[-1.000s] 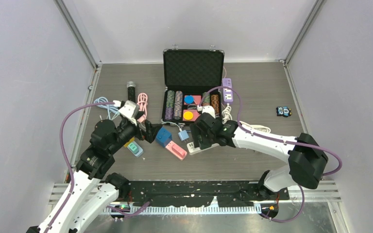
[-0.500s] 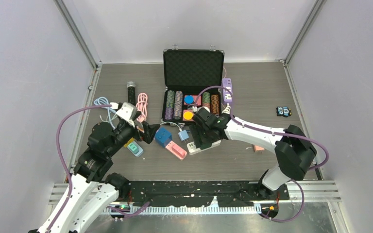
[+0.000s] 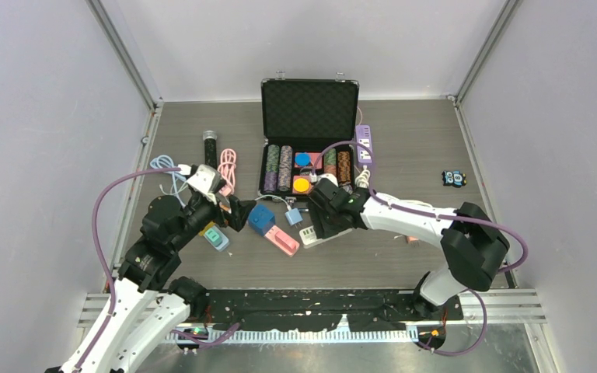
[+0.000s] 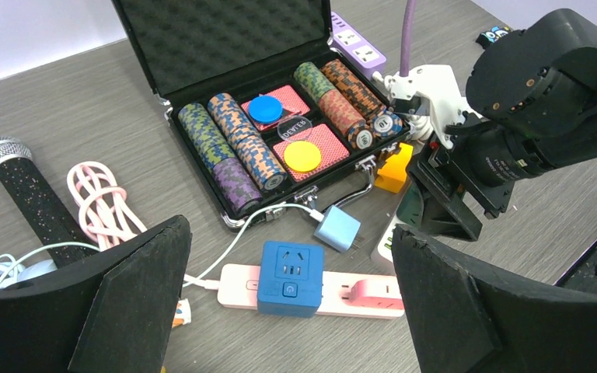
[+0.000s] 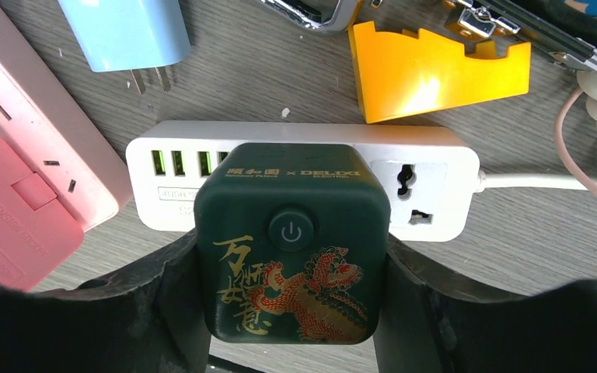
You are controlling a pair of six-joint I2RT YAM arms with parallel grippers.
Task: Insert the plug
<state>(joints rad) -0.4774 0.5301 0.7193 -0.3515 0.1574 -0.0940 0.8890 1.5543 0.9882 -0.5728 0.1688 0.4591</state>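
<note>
The right claw (image 3: 320, 220) grips a dark green cube plug (image 5: 291, 256), its black fingers (image 5: 172, 299) pressing against the cube's left and right sides. The cube, with a power button and a dragon print on top, sits low in the centre of the right wrist view. It covers the middle of a white power strip (image 5: 427, 183) that lies across the grey surface (image 5: 280, 78). I cannot tell whether the cube is fully seated. A yellow piece (image 5: 435, 70) lies just above the strip and a light blue charger (image 5: 124, 31) is at upper left.

The left claw (image 4: 289, 237) is spread wide and holds nothing. It sits above a blue cube socket (image 4: 290, 268) on a pink power strip (image 4: 357, 295). An open case (image 4: 225, 47) of poker chips lies beyond.
</note>
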